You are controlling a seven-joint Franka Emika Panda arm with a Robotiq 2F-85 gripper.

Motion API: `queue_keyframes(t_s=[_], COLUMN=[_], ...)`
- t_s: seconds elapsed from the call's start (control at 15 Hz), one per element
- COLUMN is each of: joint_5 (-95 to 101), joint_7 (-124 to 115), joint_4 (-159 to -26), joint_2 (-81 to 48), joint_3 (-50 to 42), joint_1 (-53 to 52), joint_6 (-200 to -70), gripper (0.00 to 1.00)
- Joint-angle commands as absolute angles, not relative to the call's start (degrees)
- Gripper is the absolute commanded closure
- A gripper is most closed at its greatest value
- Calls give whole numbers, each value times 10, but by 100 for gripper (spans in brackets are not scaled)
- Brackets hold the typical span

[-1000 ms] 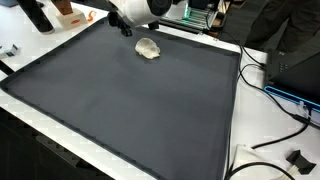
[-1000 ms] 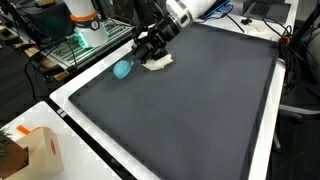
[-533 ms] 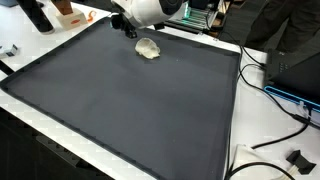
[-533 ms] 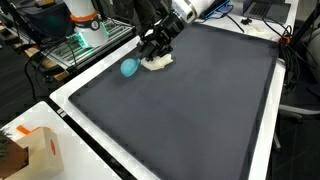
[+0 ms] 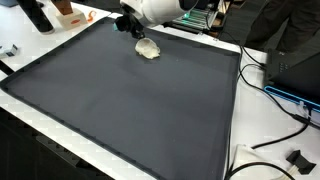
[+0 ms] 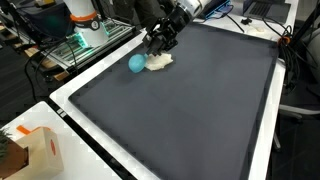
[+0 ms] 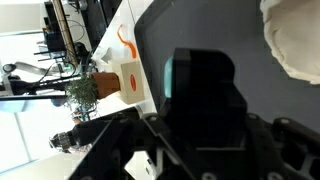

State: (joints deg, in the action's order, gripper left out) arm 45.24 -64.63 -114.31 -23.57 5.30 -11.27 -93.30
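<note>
I had the claw (image 6: 158, 44) hanging over the far part of the dark mat (image 6: 190, 110), just above a pale crumpled lump (image 6: 160, 62) that lay on the mat. A round blue thing (image 6: 136, 64), held in the claw, was just left of the lump in an exterior view, very close to it. I could not tell how wide the claw's fingers stood, but they were gripping the blue thing. In the wrist view the lump filled the top right corner, beyond the claw's dark body
</note>
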Motion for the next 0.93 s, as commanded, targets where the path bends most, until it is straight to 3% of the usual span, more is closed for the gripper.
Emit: queue_keyframes(t_s=[0.0,0.87], joint_5=[460,434], joint_7=[-601,-396], joint_4=[-1158,-1211], joint_2=[-216,-116], joint_3=[61,78], joint_1=[-119,-110], joint_6=[-946,-1071], gripper=[75,75])
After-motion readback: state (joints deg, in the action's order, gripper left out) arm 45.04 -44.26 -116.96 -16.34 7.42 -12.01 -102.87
